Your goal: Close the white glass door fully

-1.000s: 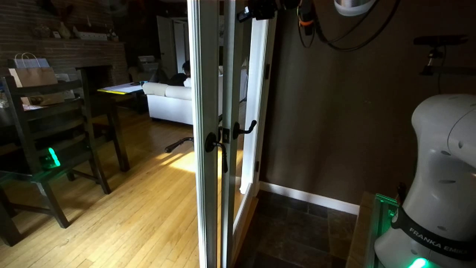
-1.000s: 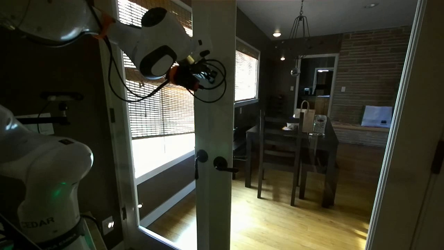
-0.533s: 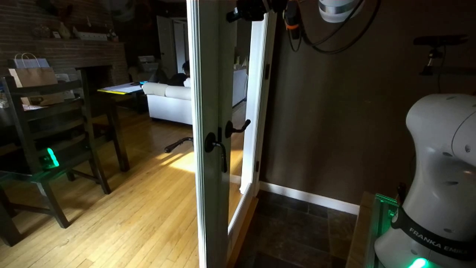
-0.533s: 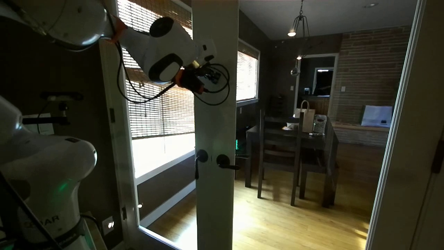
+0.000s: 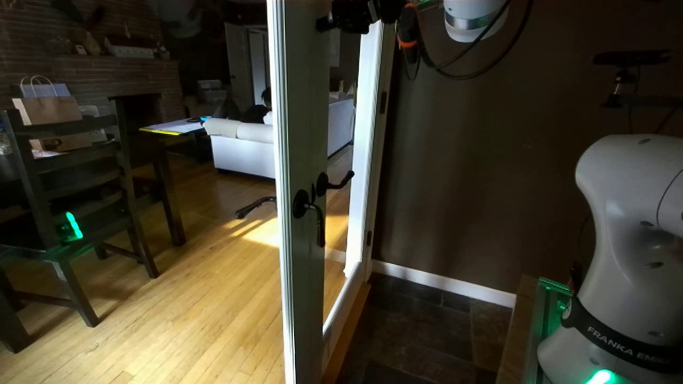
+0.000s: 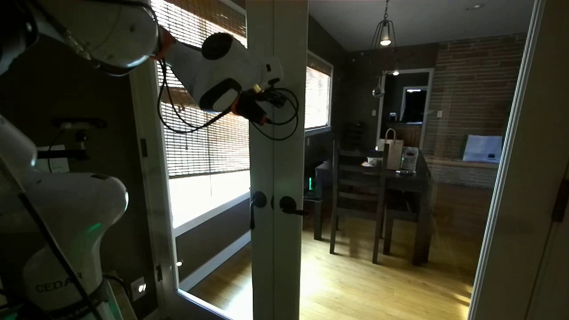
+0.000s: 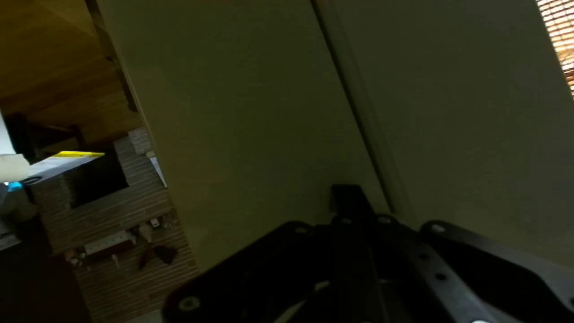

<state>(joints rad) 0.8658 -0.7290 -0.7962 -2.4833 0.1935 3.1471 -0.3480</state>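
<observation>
Brick wall (image 5: 32,53), sunlit floor (image 5: 213,320) beyond white glass door (image 7: 251,130), tool (image 7: 349,197) with fingers together

The white glass door (image 6: 289,155) bars the gripper (image 7: 347,190); beyond, floor (image 6: 355,289) leaves room up to a chair (image 6: 358,178) obstructing the near edge of a dark table (image 6: 323,169).

Window (image 6: 193,198) glares; wrist view is dim, perhaps soft.

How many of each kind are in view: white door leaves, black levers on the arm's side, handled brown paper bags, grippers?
White glass door plus neighbouring white leaf: 2 leaves
Black levers: 2
Handled brown paper bag: 1
Gripper: 1
Total: 6
</observation>
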